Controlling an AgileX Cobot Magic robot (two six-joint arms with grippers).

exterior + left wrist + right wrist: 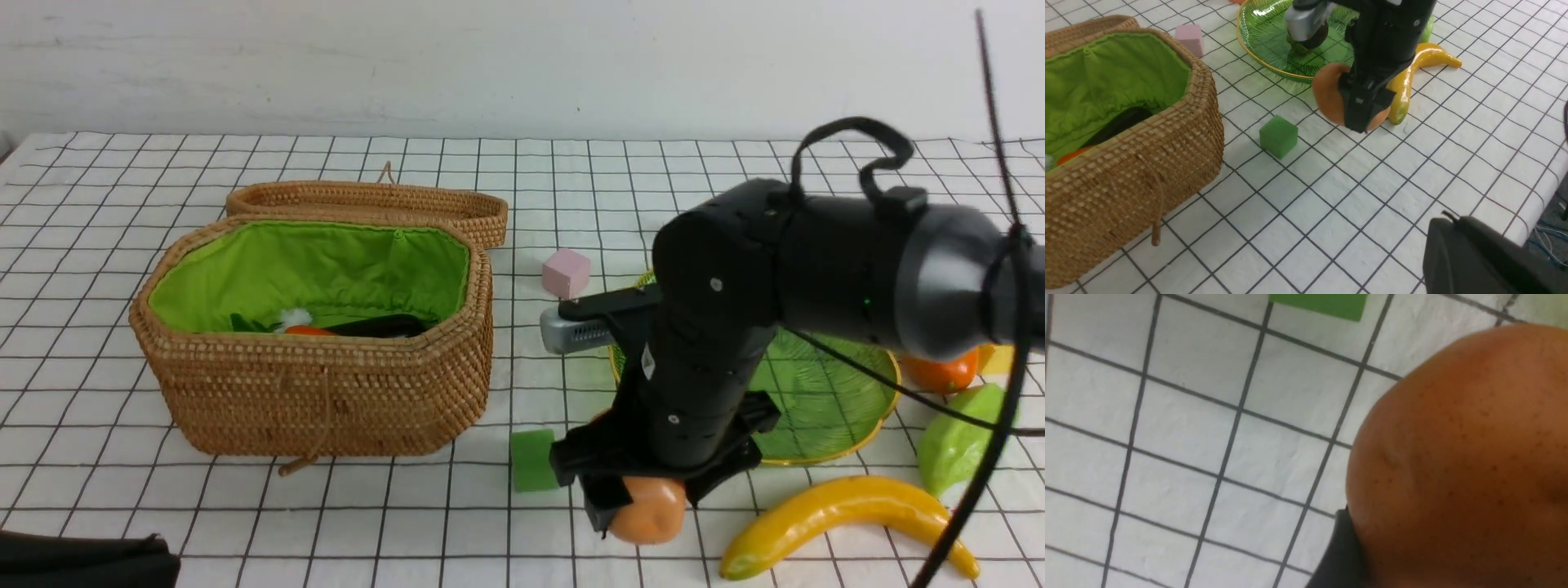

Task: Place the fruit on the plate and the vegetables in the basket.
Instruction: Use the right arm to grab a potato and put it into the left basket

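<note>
My right gripper point(643, 505) reaches down at the front of the table, its jaws open around the tan-brown potato point(657, 514), which fills the right wrist view point(1453, 457). The woven basket point(326, 408) stands open on the left with the dark eggplant point(384, 327) and the orange carrot point(309, 331) inside. Behind the arm lies the green plate point(816, 392), and a mangosteen point(1310, 38) rests in it. The banana point(841, 510), the green gourd point(959, 437) and the orange mango point(939, 371) lie on the cloth at the right. My left gripper point(1453, 222) is shut, raised high at the near left.
A green foam cube point(532, 460) sits just left of the potato, between it and the basket. A pink cube point(566, 273) lies further back, and a yellow one point(998, 358) at the far right. The basket's lid point(367, 200) lies open behind it.
</note>
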